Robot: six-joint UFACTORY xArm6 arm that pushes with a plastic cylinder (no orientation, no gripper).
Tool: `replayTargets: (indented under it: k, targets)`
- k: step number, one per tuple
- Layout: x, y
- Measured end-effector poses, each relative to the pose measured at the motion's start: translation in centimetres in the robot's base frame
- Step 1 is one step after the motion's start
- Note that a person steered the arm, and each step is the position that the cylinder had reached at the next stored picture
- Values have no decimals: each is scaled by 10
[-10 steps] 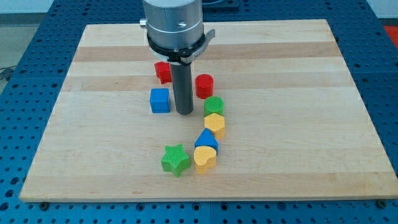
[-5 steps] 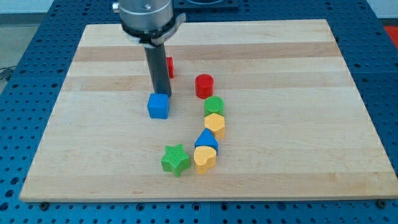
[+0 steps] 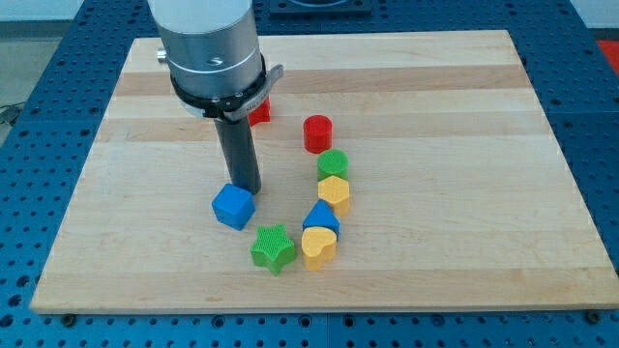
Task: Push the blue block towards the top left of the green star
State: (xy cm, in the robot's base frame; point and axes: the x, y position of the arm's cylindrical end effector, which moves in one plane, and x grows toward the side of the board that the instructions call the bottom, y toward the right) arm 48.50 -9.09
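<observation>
The blue cube (image 3: pixel 233 206) lies turned at an angle on the wooden board, just up and to the left of the green star (image 3: pixel 273 247). A small gap separates the two. My tip (image 3: pixel 248 189) touches the blue cube's upper right side, above the star. The rod rises from there to the arm's grey body near the view's top.
To the star's right stand a yellow heart (image 3: pixel 318 247), a blue triangular block (image 3: pixel 321 219), a yellow hexagon (image 3: pixel 334 193) and a green cylinder (image 3: pixel 333 164). A red cylinder (image 3: pixel 317 132) lies above them. A red block (image 3: pixel 259 110) sits partly hidden behind the arm.
My tip moved left around the blue cube, then down the view, pushing the cube down and slightly left towards the green star. The cube has rotated.
</observation>
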Motion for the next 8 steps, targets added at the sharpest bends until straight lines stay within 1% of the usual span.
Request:
replayTargets:
  k: [3, 4, 5, 7, 8]
  targets:
    - [5, 0]
    - [-7, 0]
    - [-23, -8]
    - [-18, -52]
    - [-13, -51]
